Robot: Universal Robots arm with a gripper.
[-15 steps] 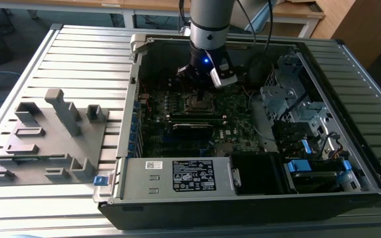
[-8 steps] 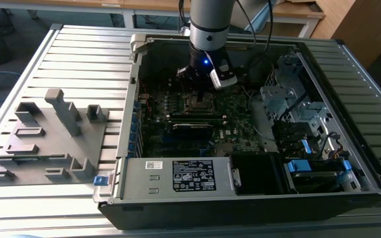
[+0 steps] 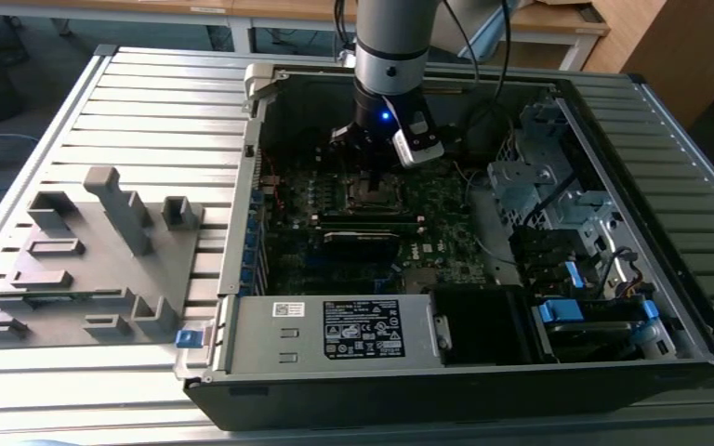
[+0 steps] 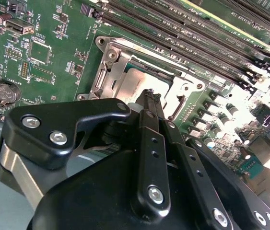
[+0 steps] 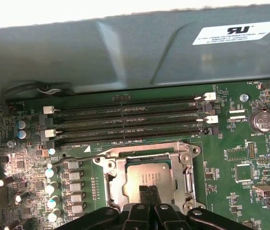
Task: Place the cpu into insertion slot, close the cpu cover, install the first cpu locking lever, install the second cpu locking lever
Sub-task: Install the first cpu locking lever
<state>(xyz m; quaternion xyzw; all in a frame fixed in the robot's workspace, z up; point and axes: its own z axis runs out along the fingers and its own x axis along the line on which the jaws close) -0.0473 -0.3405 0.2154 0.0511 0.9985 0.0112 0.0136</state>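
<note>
Gripper [image 5: 149, 192] is sitting fully closed, holding nothing, tips over the cpu [image 5: 146, 178] in the insertion slot [image 5: 111, 183]. Label sticker [image 3: 361, 329], exterior view's lower centre, is showing unreadable print.

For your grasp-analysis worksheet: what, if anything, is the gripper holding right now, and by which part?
Nothing is held. The gripper is shut with nothing between its tips, which sit just over the metal top of the cpu.

Ribbed grey metal table [image 3: 146, 102]. Wooden desks [image 3: 556, 20] behind it. Dark floor [image 3: 85, 37]. Wooden cabinet [image 3: 673, 46] at the exterior view's right.
</note>
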